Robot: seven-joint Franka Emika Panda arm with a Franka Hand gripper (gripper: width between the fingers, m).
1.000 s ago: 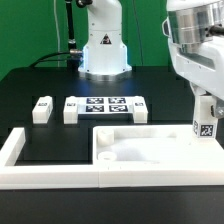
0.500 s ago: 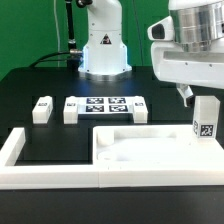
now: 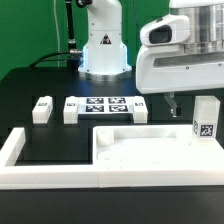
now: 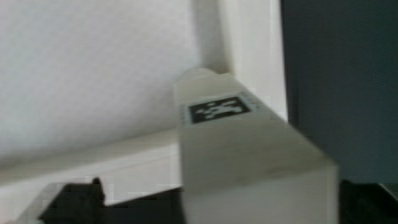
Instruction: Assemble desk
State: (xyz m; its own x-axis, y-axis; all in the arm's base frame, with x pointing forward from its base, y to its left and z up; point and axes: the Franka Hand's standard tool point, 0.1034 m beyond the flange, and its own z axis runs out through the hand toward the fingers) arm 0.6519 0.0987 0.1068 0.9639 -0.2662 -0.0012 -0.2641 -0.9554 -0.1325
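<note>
The desk's white rimmed tabletop (image 3: 140, 146) lies flat inside the border wall. One square leg (image 3: 206, 120) stands upright at the tabletop's corner on the exterior view's right, its tag facing the camera. My gripper (image 3: 193, 104) hangs open over that leg's top; one dark finger (image 3: 172, 103) shows clear of the leg, and the other is hidden. In the wrist view the leg (image 4: 240, 150) runs between the two dark fingertips (image 4: 71, 200) with gaps on both sides, over the tabletop (image 4: 89, 80). Three more legs (image 3: 41, 109) (image 3: 71, 109) (image 3: 139, 108) lie loose behind.
The marker board (image 3: 105, 104) lies between the loose legs. The low white U-shaped border wall (image 3: 18, 150) runs along the front and the exterior view's left. The robot's base (image 3: 104, 50) stands at the back, with cables to its left.
The jaws have opened and let go of the upright leg. The hand has swung toward the exterior view's left. The leg stays standing on the tabletop corner.
</note>
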